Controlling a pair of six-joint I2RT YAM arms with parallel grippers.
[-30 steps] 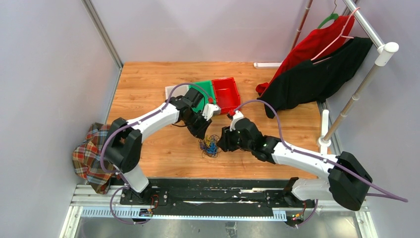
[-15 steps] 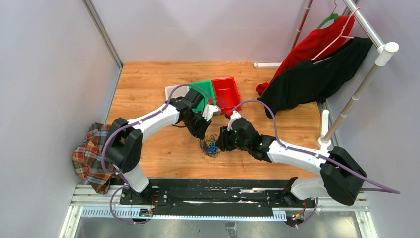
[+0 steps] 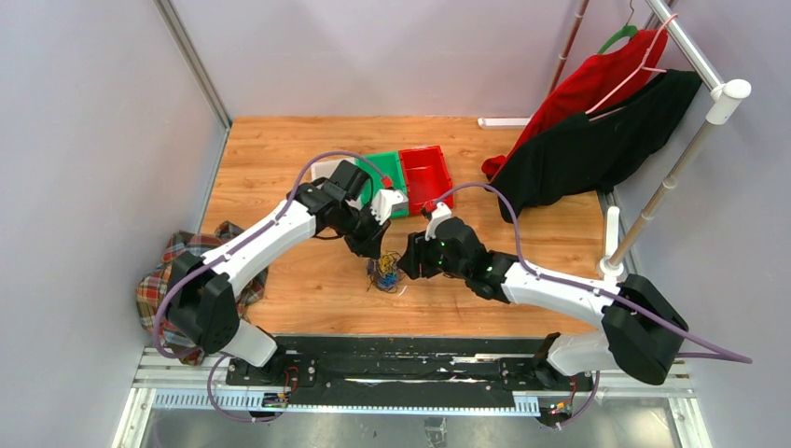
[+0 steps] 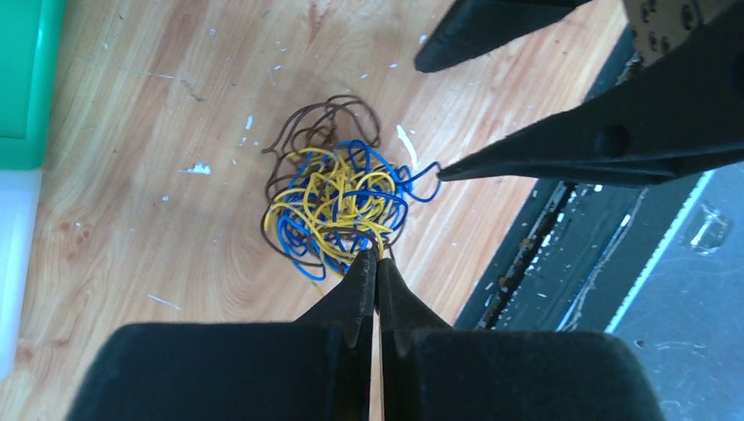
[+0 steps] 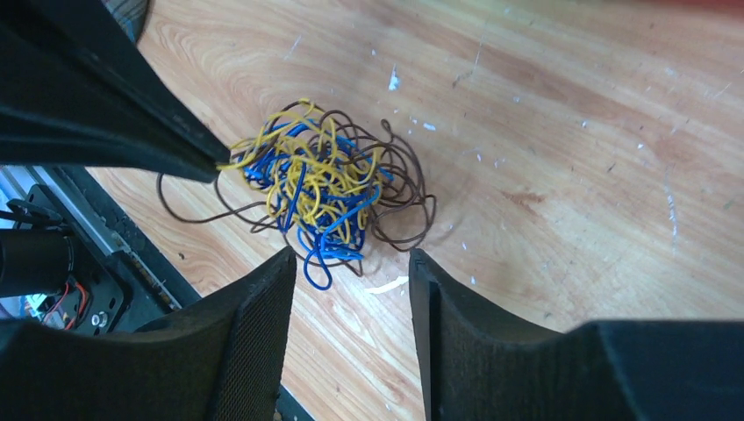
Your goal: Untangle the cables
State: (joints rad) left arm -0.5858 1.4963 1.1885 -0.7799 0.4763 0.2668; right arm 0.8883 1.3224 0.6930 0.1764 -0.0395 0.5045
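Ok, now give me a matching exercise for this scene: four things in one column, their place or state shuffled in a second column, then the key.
Things
1. left end effector
2. right end effector
3. red bin
4. plaid cloth

Place or state
A. open, fingers apart next to the cables
B. by the near left corner of the table
C. shut on the cables
D. directly right of the green bin

Pairs: 1-C, 2-A, 3-D, 4-B
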